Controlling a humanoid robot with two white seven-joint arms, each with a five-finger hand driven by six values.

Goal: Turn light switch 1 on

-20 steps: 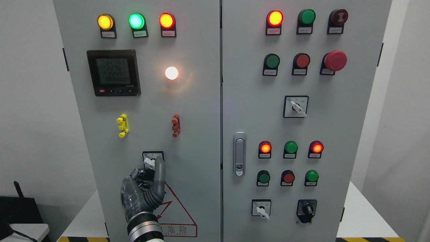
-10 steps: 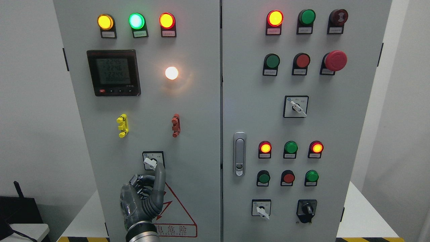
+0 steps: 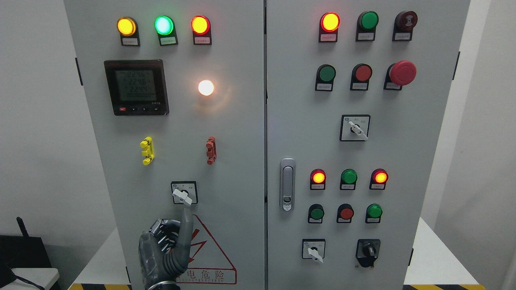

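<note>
Left hand (image 3: 163,255) comes up from the bottom edge, left of middle, in front of the lower part of the left cabinet door (image 3: 238,133). Its index finger (image 3: 186,225) sticks straight up while the other fingers are curled into the palm, holding nothing. Fingertip sits just below the rotary light switch (image 3: 184,193), close to it but w/ a small gap, not touching. That switch is a small black-framed square plate low on the left door, its white lever tilted w/ the right end lower. Behind the hand is a red warning triangle sticker (image 3: 211,257) w/ a lightning bolt. Higher on the same door: a yellow clip (image 3: 146,150) and a red-brown clip (image 3: 211,150) side by side, well apart; a digital meter (image 3: 136,87) w/ lit display; a round white lamp (image 3: 206,87) glowing to the meter's right; and along the top a yellow, a green and a red indicator lamp (image 3: 200,24), all lit. Right door (image 3: 403,161) carries more indicator lamps and pushbuttons, a red mushroom emergency stop (image 3: 402,72), three more rotary switches and a metal door latch (image 3: 287,184) near the centre seam. Cabinet stands on a white surface (image 3: 437,266). Right hand is not visible.
</note>
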